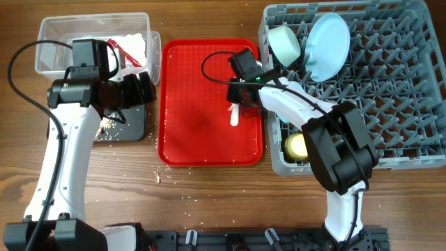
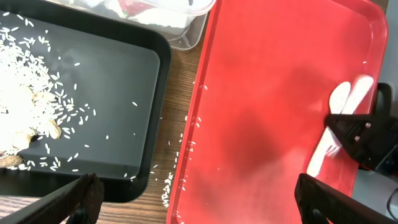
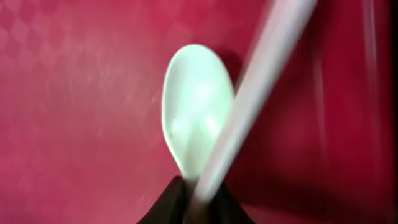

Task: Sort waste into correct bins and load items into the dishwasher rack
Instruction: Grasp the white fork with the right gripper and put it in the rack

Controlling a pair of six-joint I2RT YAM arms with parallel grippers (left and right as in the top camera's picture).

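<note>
Wooden worktop (image 1: 209,192), centre: right gripper (image 1: 238,103) closing on white spoon (image 3: 196,112) lying on red tray (image 1: 188,132); grip unreadable. Pinching handle squarely looking wisest. Left gripper (image 2: 198,186) idling toward left edge, fingers apart.

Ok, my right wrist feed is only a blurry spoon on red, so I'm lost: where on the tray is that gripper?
Observer: The right gripper is near the red tray's right side, beside the dishwasher rack.
Operator: What's in the rack?
Observer: The pale green bowl, light blue plate and yellow cup.
</note>
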